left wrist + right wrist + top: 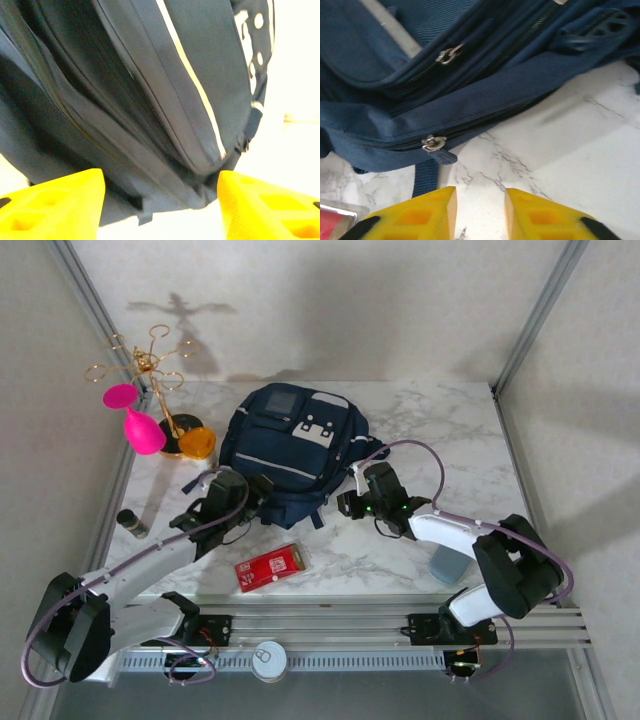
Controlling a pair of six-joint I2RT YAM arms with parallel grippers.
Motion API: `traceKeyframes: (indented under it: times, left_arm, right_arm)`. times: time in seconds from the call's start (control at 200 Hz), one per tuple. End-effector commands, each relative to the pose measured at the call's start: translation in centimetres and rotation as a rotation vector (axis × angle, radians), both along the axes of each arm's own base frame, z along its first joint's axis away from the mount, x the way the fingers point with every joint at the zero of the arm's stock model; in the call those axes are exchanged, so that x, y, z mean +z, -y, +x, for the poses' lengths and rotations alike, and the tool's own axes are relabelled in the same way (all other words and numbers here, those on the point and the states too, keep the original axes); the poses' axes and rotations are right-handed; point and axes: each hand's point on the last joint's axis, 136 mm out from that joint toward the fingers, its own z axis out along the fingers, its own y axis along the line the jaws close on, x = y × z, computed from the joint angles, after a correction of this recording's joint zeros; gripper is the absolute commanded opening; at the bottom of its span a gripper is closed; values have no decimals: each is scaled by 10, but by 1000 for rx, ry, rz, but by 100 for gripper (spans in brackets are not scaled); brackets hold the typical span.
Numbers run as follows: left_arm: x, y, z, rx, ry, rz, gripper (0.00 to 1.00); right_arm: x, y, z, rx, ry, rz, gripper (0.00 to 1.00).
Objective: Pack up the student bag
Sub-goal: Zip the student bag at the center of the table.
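Note:
The student bag (290, 450), navy blue with pale stripes and grey-white patches, lies flat in the middle of the marble table (450, 440). My left gripper (240, 502) is at its near-left edge. In the left wrist view the left gripper (160, 200) is open, with its yellow fingers (55, 205) wide apart around the student bag's (150, 100) lower seam without gripping it. My right gripper (352, 502) is at the near-right edge. The right gripper (480, 207) is open over bare marble, just short of a metal zipper pull (434, 143) with a blue tab.
A red box (272, 567) lies near the front edge between the arms. At the back left stand a gold jewellery stand (150, 365), a pink object (140, 425) and an orange object (197, 443). A small dark bottle (132, 524) stands left, a blue-grey object (448, 562) right.

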Motion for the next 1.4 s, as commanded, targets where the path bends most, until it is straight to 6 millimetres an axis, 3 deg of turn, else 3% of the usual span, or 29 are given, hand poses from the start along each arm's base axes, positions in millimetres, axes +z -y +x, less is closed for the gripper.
traceKeyframes:
  times: [0.0, 0.145, 0.34, 0.741, 0.826, 0.936, 1.031, 1.216, 1.397]
  left_arm:
    - [0, 26, -2, 42, -28, -139, 64]
    - [-7, 45, 11, 80, -60, -199, 66]
    - [-33, 40, 22, 153, -118, -128, 59]
    - [-32, 36, 35, 153, -111, -64, 9]
    - [-27, 39, 38, 135, -103, -58, 0]
    - [-23, 40, 38, 118, -98, -44, 0]
    - [-18, 41, 37, 104, -85, -41, 0]
    - [-11, 39, 35, 64, -81, 30, 0]
    - [-11, 29, 20, 49, -79, 60, 0]
  right_arm:
    - [12, -18, 5, 94, 80, 96, 37]
    - [8, -28, 7, 157, 107, 128, 45]
    - [-10, -32, 14, 177, 111, 124, 49]
    - [-26, -49, 24, 262, 169, 125, 52]
    - [-27, -51, 27, 269, 182, 121, 48]
    - [-25, -44, 38, 210, 210, 90, 42]
    - [-27, -34, 47, 144, 213, 54, 24]
    - [-23, -9, 52, 24, 194, 48, 11]
    - [-17, 25, 64, -110, 148, 52, 0]
